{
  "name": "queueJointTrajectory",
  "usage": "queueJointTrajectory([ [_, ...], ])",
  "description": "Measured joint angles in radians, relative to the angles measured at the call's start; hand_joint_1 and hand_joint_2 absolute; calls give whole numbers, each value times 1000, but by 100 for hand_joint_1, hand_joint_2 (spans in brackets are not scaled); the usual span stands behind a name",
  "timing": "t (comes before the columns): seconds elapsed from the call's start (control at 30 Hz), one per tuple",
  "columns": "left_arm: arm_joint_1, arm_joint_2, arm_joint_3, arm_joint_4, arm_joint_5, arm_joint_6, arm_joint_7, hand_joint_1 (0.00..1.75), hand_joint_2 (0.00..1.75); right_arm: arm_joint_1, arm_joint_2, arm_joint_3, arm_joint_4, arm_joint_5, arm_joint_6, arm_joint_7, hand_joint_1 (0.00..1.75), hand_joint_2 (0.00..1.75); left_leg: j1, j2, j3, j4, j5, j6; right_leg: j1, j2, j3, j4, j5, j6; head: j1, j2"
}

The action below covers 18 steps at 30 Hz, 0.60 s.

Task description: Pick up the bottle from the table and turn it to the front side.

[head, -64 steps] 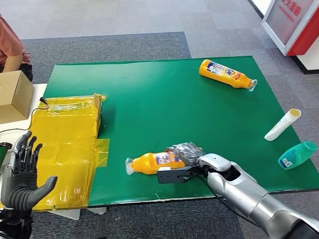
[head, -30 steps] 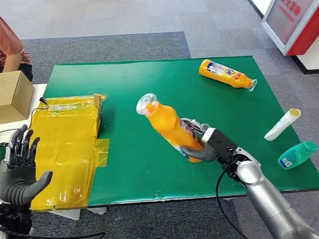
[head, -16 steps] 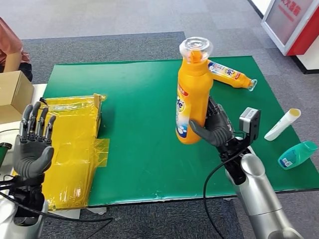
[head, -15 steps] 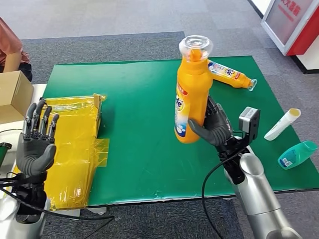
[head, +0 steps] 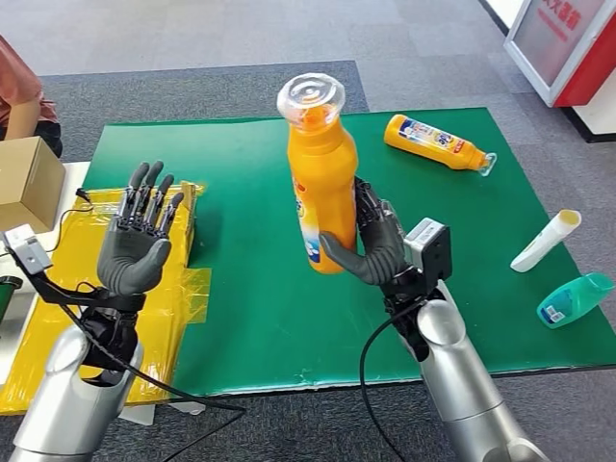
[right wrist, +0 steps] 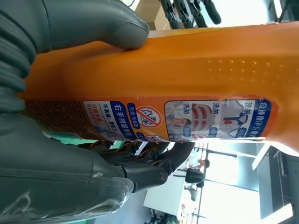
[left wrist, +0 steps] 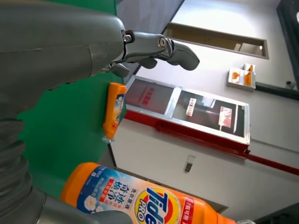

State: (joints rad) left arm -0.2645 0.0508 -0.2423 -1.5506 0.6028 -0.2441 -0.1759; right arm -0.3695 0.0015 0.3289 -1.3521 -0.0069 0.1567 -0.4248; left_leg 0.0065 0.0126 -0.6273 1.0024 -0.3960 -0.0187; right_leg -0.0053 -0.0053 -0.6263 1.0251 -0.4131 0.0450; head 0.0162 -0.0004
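My right hand (head: 374,252) grips an orange detergent bottle (head: 320,178) around its lower body and holds it upright above the green mat (head: 240,308), clear cap on top. The right wrist view shows the same bottle (right wrist: 183,74) close up, with its printed back label and my thumb across it. The left wrist view catches its Tide label side (left wrist: 148,205). My left hand (head: 136,247) is raised over the yellow bag, palm toward the bottle, fingers spread and holding nothing.
A second orange bottle (head: 438,142) lies on the mat's far right. A white tube (head: 546,241) and a teal bottle (head: 574,299) lie by the right edge. A yellow plastic bag (head: 123,289) covers the left side, and a cardboard box (head: 28,183) stands beyond it.
My right hand picked the bottle off the mat, stood it upright and carried it left. My left hand rose from the lower left corner toward the bottle.
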Motion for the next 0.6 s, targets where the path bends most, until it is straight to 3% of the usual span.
queueJointTrajectory([
  [0.4,-124,-6,-197,46,24,-27,54,0,175,-30,13,77,77,171,-142,-27,175,175,0,0,0,0,0,0,0,0,0,0,0,0,0,0],
  [0.6,-144,-17,-268,56,13,-23,60,0,175,-46,20,97,145,231,-198,-51,175,175,0,0,0,0,0,0,0,0,0,0,0,0,0,0],
])
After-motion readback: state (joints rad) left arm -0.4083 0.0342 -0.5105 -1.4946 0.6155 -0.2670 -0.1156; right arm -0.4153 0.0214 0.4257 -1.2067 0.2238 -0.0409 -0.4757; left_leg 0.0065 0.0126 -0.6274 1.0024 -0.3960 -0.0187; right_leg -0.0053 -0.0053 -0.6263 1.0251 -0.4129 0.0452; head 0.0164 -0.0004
